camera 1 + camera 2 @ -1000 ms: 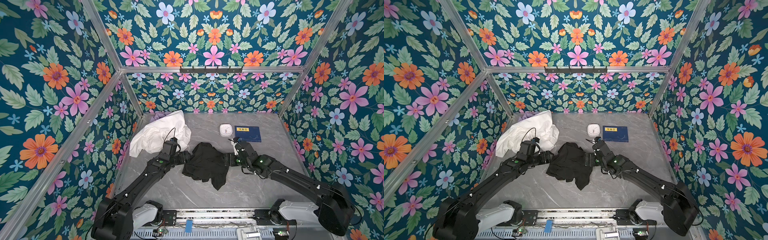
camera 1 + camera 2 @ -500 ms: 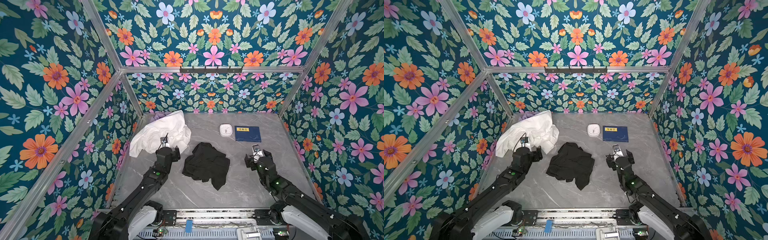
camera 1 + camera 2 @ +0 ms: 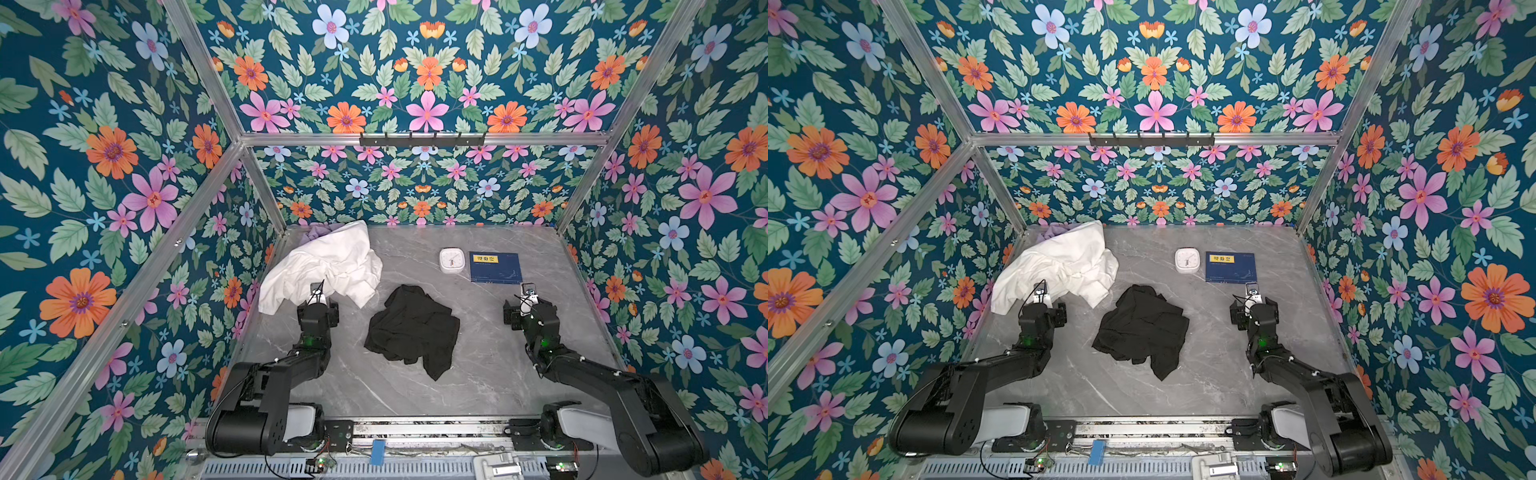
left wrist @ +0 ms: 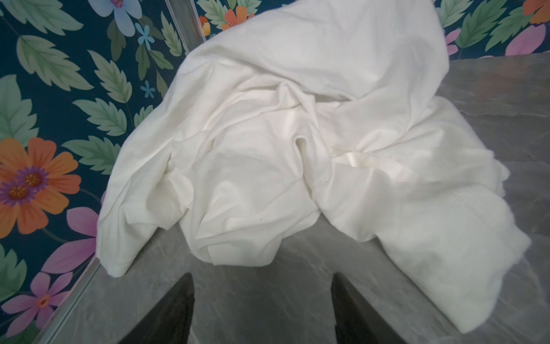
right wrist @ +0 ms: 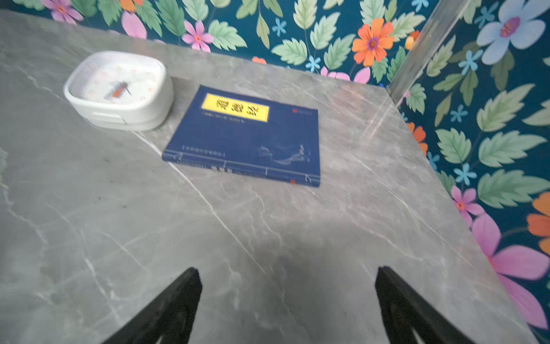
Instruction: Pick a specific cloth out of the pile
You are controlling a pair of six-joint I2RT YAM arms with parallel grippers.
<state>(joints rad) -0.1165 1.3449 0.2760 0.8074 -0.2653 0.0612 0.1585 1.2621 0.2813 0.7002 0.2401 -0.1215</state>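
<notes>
The black cloth lies crumpled on the grey table's middle, apart from the pile. The pile sits in the far left corner: a large white cloth with a lavender cloth peeking out behind it. My left gripper stands left of the black cloth, facing the white cloth. Its fingers are open and empty over bare table. My right gripper stands right of the black cloth, open and empty.
A white clock and a blue book lie side by side at the back, ahead of the right gripper. Floral walls close in the table on three sides. A hook rail hangs on the back wall.
Both grippers have pulled away from the black cloth's edges, the left one leftward and the right one rightward. The black cloth stays where it lay.
</notes>
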